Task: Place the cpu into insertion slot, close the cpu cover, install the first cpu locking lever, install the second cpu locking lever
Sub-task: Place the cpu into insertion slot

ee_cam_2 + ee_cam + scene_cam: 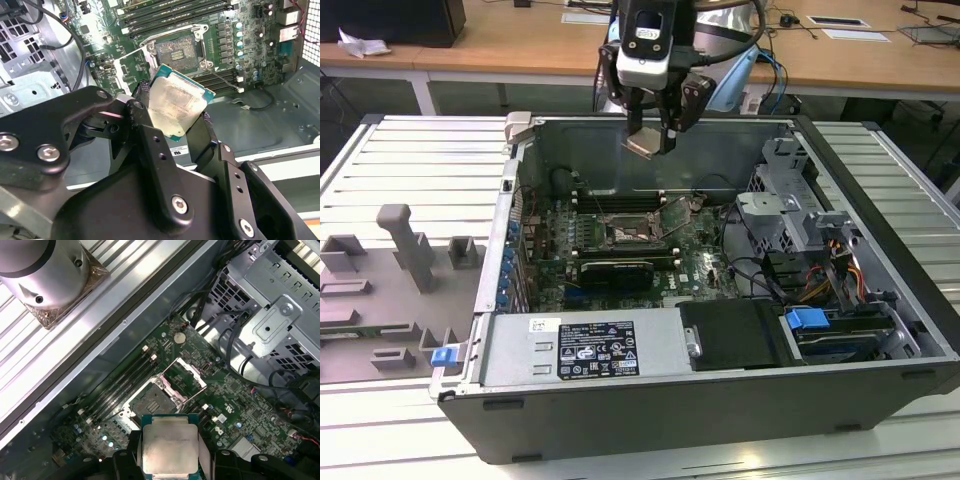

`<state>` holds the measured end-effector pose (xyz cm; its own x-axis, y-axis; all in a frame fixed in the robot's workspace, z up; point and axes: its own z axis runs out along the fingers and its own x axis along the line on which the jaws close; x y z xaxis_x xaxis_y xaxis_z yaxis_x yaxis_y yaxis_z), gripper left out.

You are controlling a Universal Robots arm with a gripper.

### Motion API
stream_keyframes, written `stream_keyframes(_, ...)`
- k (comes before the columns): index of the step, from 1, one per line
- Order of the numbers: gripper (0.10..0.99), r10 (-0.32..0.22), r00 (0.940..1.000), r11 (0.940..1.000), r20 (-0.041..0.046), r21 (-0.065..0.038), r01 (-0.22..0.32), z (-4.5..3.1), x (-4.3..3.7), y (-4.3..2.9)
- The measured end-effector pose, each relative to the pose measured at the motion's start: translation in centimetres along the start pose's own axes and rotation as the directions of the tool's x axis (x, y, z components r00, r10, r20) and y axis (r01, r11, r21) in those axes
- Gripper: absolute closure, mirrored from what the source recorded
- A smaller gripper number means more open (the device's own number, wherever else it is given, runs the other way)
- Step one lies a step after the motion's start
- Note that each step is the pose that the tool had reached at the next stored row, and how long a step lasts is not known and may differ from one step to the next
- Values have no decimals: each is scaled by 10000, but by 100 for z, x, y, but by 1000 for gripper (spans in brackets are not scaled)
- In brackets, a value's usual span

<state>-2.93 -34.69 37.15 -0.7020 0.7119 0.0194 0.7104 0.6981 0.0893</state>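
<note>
The cpu (177, 106) is gripped by its edges in the clenched pincer (655, 138), above the open computer case (650, 420). Below the pincer, apart from it, the insertion slot (150, 401) is seen uncovered, the cpu cover (186, 376) tilted open beside it.

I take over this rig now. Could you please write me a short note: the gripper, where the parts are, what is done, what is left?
Gripper: shut on the cpu, held in the air above the open computer case.
Insertion slot: empty, with the cpu cover swung open beside it.
Done: the cpu is in the grip, nothing more.
Left: all four steps, starting with seating the cpu.
</note>
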Motion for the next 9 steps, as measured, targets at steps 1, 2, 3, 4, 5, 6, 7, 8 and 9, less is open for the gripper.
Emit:
stream_keyframes(1, 549, 80, 10000, 10000, 7, -1, -80, 0, 0, 0)
stream_keyframes(2, 549, 123, 9999, 9999, 11, -3, -123, 1, 0, 0)
stream_keyframes(3, 549, 171, 9999, 9999, 15, -3, -171, 1, 0, 0)
stream_keyframes(4, 549, 258, 9997, 9997, 23, -5, -258, 1, 0, 0)
stream_keyframes(5, 549, 307, 9995, 9995, 27, -6, -307, 2, 0, 0)
stream_keyframes(6, 549, 359, 9994, 9994, 32, -7, -358, 2, 0, 0)
stream_keyframes(7, 549, 425, 9991, 9991, 38, -9, -425, 2, 0, 0)
stream_keyframes(8, 549, 483, 9988, 9988, 43, -10, -483, 3, 0, 0)
stream_keyframes(9, 549, 542, 9985, 9985, 48, -12, -542, 3, 0, 0)
